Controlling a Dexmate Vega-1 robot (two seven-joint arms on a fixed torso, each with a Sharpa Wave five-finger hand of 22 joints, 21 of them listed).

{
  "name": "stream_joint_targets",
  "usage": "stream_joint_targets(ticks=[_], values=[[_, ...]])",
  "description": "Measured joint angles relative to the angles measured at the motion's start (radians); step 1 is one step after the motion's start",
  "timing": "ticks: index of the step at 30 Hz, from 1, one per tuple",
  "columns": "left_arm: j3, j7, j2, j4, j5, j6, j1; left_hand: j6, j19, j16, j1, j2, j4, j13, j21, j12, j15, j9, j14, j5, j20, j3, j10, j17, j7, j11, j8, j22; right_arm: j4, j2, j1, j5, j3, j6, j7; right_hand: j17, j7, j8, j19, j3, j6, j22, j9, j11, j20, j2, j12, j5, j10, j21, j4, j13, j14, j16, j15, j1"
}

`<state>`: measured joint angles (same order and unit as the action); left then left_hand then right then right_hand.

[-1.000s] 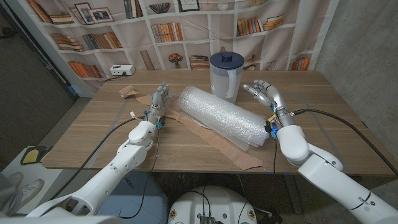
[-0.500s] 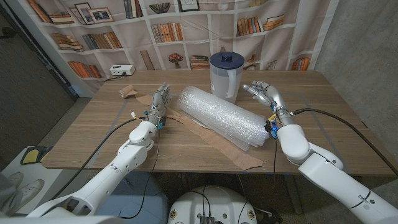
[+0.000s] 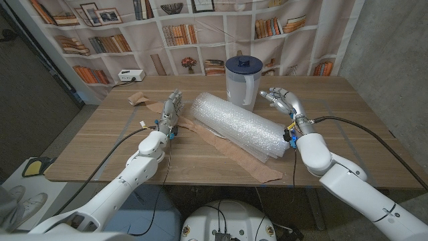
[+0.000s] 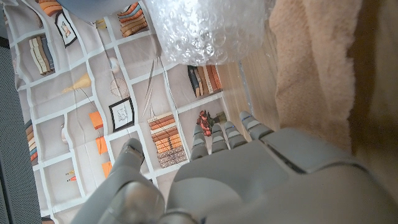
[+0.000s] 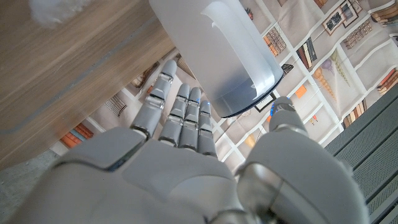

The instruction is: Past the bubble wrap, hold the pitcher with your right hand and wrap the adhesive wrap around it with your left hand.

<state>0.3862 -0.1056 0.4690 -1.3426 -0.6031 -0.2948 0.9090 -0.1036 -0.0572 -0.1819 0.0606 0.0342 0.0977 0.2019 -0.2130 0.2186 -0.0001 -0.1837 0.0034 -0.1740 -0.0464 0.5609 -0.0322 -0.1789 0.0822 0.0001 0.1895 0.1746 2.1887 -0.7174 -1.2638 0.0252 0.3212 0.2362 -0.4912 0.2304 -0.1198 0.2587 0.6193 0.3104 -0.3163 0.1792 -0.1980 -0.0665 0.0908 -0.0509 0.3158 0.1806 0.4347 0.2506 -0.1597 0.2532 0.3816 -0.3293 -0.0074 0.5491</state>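
Bookshelf-print backdrop [image 3: 100, 33] behind a wooden table [image 3: 361, 134]; pitcher [image 3: 241, 82] stands at the far edge past the bubble wrap [image 3: 237, 125]. Left hand [image 3: 168, 110] and right hand [image 3: 284, 102] hover, fingers spread, holding nothing.

On the table [image 3: 348, 144], the bubble wrap roll [image 3: 237, 125] lies at centre — pitcher [image 3: 242, 82] at its 12 o'clock, left hand [image 3: 171, 108] at 9, right hand [image 3: 284, 100] at 2.
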Motion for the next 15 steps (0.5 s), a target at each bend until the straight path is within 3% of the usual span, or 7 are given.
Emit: stream_joint_targets(ticks=[6,15], values=[[-0.001,0.001,0.001,0.000,-0.002,0.000,0.000,0.000,0.000,0.000,0.000,0.000,0.000,0.000,0.000,0.000,0.000,0.000,0.000,0.000,0.000,0.000,0.000,0.000,0.000,0.000,0.000,0.000,-0.007,0.000,0.008,0.002,0.006,-0.006,0.005,0.005,0.003,0.000,0.000,0.006,-0.003,0.000,0.000,0.001,0.000,0.020,0.008,0.000,0.001,0.000,0.002,0.005,0.003,0.000,-0.003,0.028],[-0.002,0.004,0.004,0.000,-0.003,0.000,0.000,0.000,0.000,0.000,0.000,0.000,0.003,0.000,0.006,0.000,0.000,0.000,0.000,0.000,0.000,-0.003,0.000,0.000,0.000,0.000,0.000,0.000,-0.017,0.000,0.024,0.005,0.015,-0.017,0.015,0.009,0.002,0.000,0.005,0.010,-0.023,0.000,-0.005,0.003,-0.005,0.019,0.032,0.000,0.035,-0.007,-0.002,0.014,0.014,-0.006,-0.014,0.050]])
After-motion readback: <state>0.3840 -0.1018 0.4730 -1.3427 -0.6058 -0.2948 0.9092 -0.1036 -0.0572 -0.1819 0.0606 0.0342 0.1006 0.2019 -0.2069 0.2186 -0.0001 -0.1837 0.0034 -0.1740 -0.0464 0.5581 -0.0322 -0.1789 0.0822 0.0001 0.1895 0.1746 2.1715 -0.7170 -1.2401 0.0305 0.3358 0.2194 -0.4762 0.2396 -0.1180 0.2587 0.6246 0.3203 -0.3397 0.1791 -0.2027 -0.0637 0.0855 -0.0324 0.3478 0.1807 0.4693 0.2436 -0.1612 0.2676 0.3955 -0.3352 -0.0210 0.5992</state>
